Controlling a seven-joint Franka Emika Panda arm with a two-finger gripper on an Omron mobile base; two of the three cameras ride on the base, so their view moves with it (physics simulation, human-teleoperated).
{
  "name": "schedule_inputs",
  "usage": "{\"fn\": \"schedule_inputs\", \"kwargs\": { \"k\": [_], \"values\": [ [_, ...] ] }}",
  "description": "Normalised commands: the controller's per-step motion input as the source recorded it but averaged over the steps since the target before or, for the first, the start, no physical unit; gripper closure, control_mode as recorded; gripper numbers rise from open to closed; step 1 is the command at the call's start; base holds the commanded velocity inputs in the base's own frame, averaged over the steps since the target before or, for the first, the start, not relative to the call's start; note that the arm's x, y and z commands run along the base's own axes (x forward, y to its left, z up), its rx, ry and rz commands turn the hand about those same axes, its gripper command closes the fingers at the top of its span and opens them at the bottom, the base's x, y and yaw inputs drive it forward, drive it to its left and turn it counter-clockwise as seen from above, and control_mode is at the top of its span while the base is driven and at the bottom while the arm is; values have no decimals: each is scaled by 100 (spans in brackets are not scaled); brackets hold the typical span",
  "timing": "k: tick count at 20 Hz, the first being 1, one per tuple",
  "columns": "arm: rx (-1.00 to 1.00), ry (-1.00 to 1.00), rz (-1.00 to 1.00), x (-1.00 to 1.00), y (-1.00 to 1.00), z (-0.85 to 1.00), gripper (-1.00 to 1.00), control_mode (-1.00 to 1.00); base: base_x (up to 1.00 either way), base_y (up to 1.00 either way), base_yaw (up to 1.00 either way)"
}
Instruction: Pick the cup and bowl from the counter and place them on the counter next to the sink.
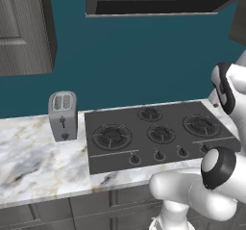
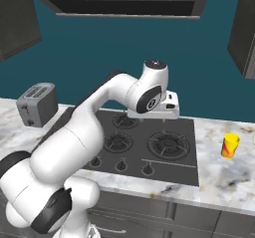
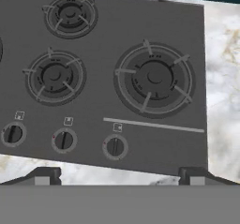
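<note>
Rising from the base at the lower left of the right base view, the white arm [image 2: 84,132] bends up and forward, its elbow high and its forearm reaching out level over the black stovetop [image 2: 144,145]. The hand at its end hangs above the back burners, its flat white body turned downward toward the cooking surface. In the hand view the gripper [image 3: 120,174] looks straight down on the stovetop's right side: the large burner [image 3: 153,78] lies ahead of it, with three round knobs [image 3: 115,146] in a row nearer the tips. The two dark fingertips [image 3: 44,175] stand far apart at the bottom corners, jaws spread wide with nothing between them.

A yellow cup [image 2: 229,146] with a red mark stands upright on the marble counter [image 2: 226,177], to the right of the stovetop and well apart from the hand. In the left base view a silver toaster [image 1: 63,116] stands on the counter just left of the stovetop. A dark range hood [image 2: 124,0] hangs above against the teal wall.
</note>
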Motion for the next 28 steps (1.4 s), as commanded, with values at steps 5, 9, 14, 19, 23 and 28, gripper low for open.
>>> {"fn": "schedule_inputs", "kwargs": {
  "k": [5, 9, 14, 19, 23, 28],
  "values": [
    [-3, 0, 0, 0, -34, -2, -100, -100, 0, 0, 0],
    [-6, 0, 0, 0, -25, -7, -100, -100, 0, 0, 0],
    [-6, -1, 0, 0, -37, -9, -100, -100, 0, 0, 0],
    [-6, -7, -1, 0, -23, -3, -100, -100, 0, 0, 0],
    [-2, -10, -11, 0, -30, 0, -100, -100, 0, 0, 0],
    [0, -3, -24, 0, -29, -3, -100, -100, 0, 0, 0]
  ]
}}
